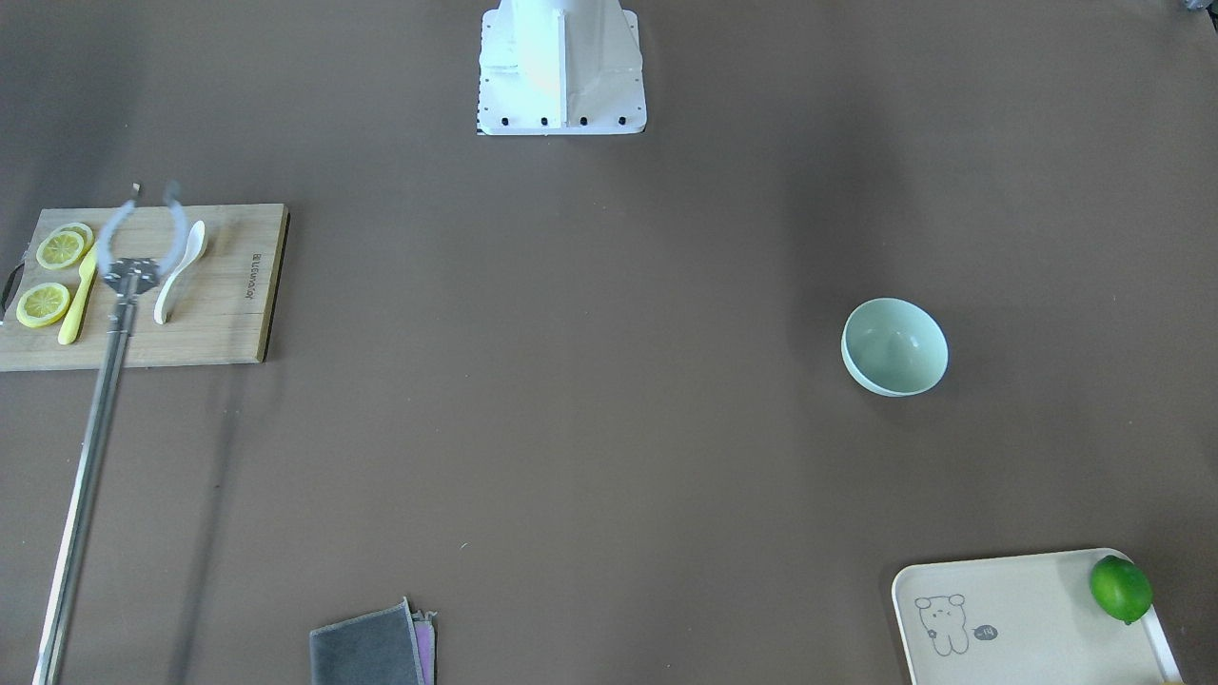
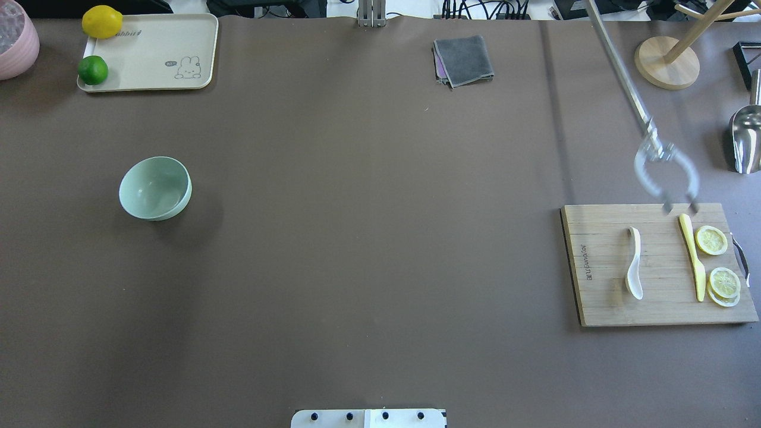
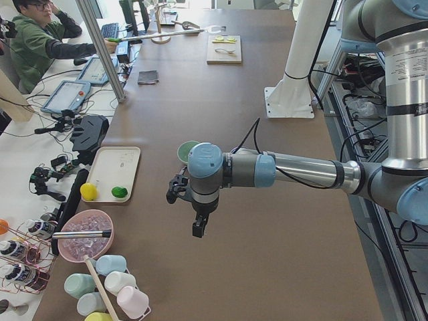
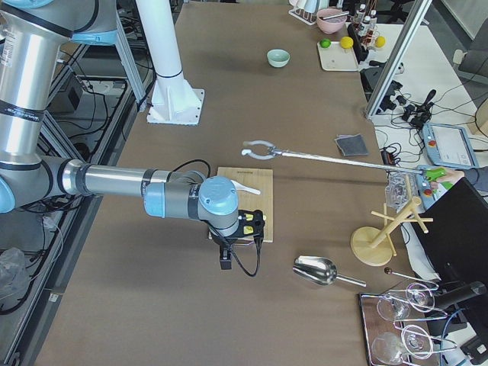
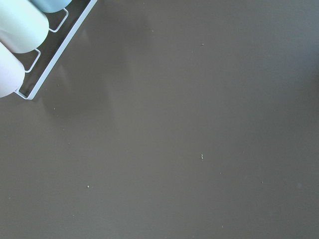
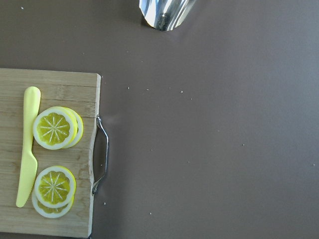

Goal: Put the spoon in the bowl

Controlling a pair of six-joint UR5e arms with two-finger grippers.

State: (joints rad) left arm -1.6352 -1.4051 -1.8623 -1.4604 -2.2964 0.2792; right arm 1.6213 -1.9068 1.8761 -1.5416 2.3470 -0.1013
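Note:
The white spoon (image 2: 634, 263) lies on a wooden cutting board (image 2: 600, 309) at the table's right; it also shows in the front view (image 1: 181, 271). The mint-green bowl (image 2: 154, 188) stands upright and empty at the left, seen at the right in the front view (image 1: 894, 345). My left gripper (image 3: 198, 229) shows only in the left side view, hanging above the table near the bowl; I cannot tell if it is open. My right gripper (image 4: 226, 259) shows only in the right side view, near the board's end; I cannot tell its state. Neither wrist view shows fingers.
A person's long grabber pole (image 2: 664, 172) hovers blurred over the board's far edge. A yellow knife (image 2: 692, 255) and lemon slices (image 2: 711, 240) lie beside the spoon. A cream tray (image 2: 172, 41) with a lime and a lemon, a grey cloth (image 2: 464, 59) and a metal scoop (image 2: 746, 134) stand farther back.

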